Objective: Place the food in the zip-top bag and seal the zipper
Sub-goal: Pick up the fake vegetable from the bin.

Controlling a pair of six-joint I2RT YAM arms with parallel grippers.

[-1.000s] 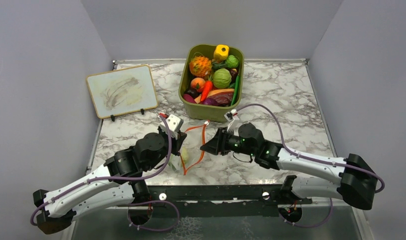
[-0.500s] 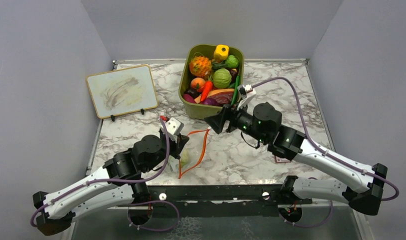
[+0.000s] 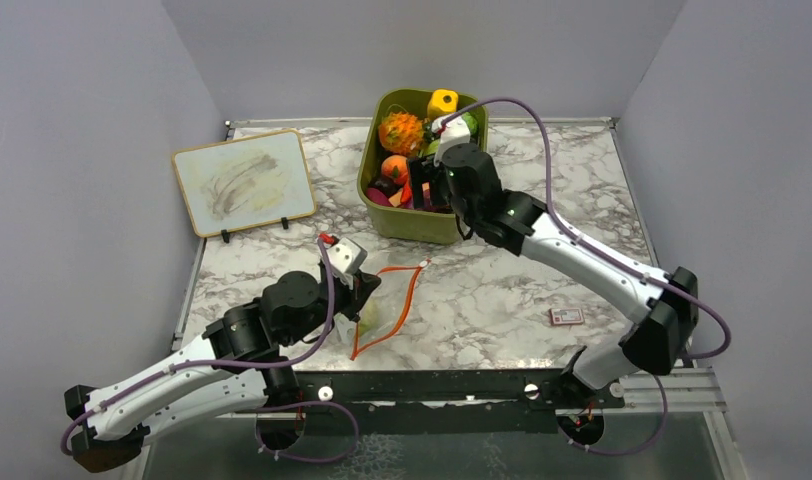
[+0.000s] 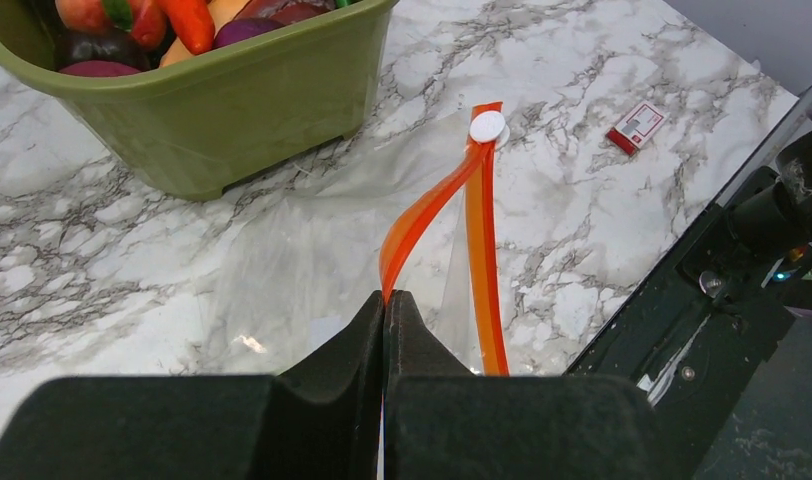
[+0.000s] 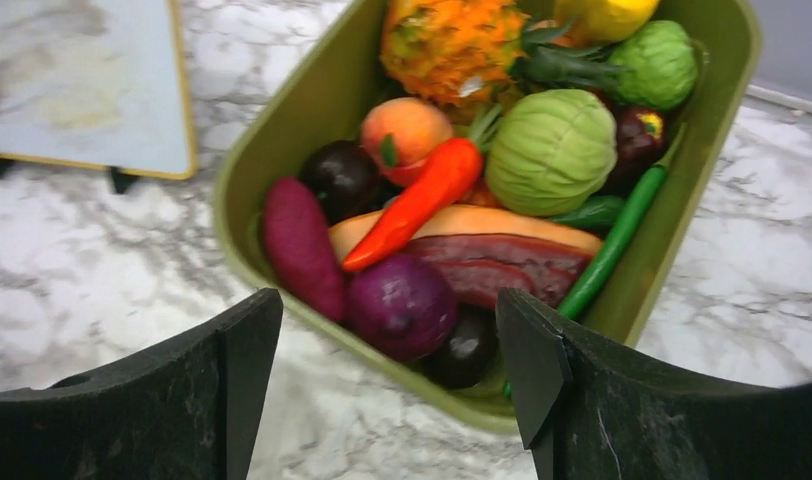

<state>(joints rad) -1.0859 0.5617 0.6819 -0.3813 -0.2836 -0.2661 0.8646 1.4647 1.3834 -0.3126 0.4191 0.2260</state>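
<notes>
The clear zip-top bag (image 3: 380, 310) is held up above the marble in front of my left arm, with a pale green shape showing through it. My left gripper (image 4: 385, 298) is shut partway along one strip of its orange-red zipper (image 4: 479, 225), and the mouth's two strips spread apart. My right gripper (image 5: 387, 320) hangs open over the near rim of the olive bin (image 5: 282, 130), nothing between its fingers. In the bin lie the food: a light-green cabbage ball (image 5: 550, 150), a smaller green ball (image 5: 660, 62), an orange bumpy fruit (image 5: 452, 40) and a peach-coloured fruit (image 5: 407, 130).
More toy produce fills the bin: a red pepper (image 5: 417, 205), a purple onion (image 5: 402, 305), a magenta tuber (image 5: 300, 245). A small whiteboard (image 3: 244, 182) stands at the back left. A red-and-white card (image 3: 566, 316) lies on the marble at the right.
My right arm has swung away from the bag's mouth up to the bin, and its jaws have spread open. The left gripper has kept its hold on the zipper.
</notes>
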